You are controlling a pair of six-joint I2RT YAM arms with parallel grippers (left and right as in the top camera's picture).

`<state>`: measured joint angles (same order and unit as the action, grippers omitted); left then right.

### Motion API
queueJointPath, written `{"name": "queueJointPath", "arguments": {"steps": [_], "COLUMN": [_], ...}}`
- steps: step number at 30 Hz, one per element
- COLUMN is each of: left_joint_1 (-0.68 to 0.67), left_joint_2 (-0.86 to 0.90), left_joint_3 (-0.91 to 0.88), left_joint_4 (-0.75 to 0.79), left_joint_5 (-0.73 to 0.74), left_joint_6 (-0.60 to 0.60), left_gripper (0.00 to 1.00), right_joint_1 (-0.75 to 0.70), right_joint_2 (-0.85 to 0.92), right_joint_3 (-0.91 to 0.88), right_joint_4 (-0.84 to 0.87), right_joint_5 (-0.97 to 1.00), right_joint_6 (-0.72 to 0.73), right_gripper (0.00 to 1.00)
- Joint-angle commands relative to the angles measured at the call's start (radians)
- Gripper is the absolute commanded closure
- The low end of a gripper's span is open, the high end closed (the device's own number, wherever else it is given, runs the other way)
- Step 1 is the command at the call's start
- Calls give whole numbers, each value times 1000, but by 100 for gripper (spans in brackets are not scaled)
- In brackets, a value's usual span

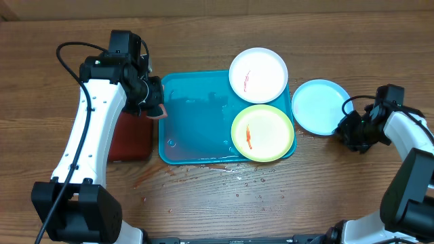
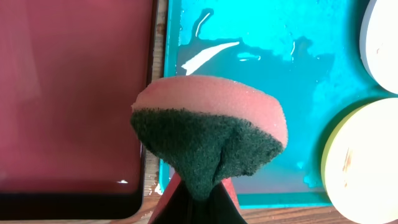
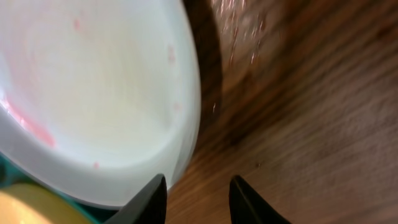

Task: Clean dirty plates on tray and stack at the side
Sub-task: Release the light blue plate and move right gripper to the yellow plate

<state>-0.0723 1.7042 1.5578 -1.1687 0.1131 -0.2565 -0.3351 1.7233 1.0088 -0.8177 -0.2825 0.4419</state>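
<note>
Your right gripper [image 3: 198,190] has its fingers apart, beside the pale blue round plastic plate [image 1: 319,105] on the table by the big turquoise plastic tray's [image 1: 193,122] right edge. Pull away gently. Your left gripper [image 1: 157,110] squeezes the pink-and-green sponge [image 2: 208,124] at the tray's left edge. Rub flat.

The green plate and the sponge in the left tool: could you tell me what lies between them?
Only the wet, bare floor of the tray; the overhead view shows nothing else from sponge to green plate.
</note>
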Motion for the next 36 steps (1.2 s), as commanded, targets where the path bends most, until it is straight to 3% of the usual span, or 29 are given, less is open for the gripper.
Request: {"name": "queueJointPath", "arguments": {"steps": [1, 8, 16, 22, 24, 30, 36], "left_joint_1": [-7, -7, -7, -7, -7, -7, -7], "left_joint_2": [-5, -5, -5, -5, -5, -5, -5], "left_joint_3": [0, 0, 0, 0, 0, 0, 0], "left_joint_4": [3, 7, 7, 9, 11, 14, 14], "left_joint_5": [11, 11, 11, 10, 11, 10, 11], "left_joint_6": [-13, -13, -13, -13, -13, -13, -13], "left_gripper": [96, 96, 96, 96, 96, 96, 96], "right_joint_1": [22, 155, 360, 444, 465, 498, 498], "right_joint_2": [-36, -40, -39, -34, -25, -16, -16], "right_joint_3": [59, 58, 57, 36, 34, 32, 32], "right_joint_4": [-64, -162, -103, -67, -58, -41, -43], "right_joint_5": [-118, -123, -35, 11, 13, 13, 20], "right_joint_6": [-55, -103, -59, -25, -23, -23, -23], "right_gripper": [65, 64, 58, 59, 60, 76, 83]}}
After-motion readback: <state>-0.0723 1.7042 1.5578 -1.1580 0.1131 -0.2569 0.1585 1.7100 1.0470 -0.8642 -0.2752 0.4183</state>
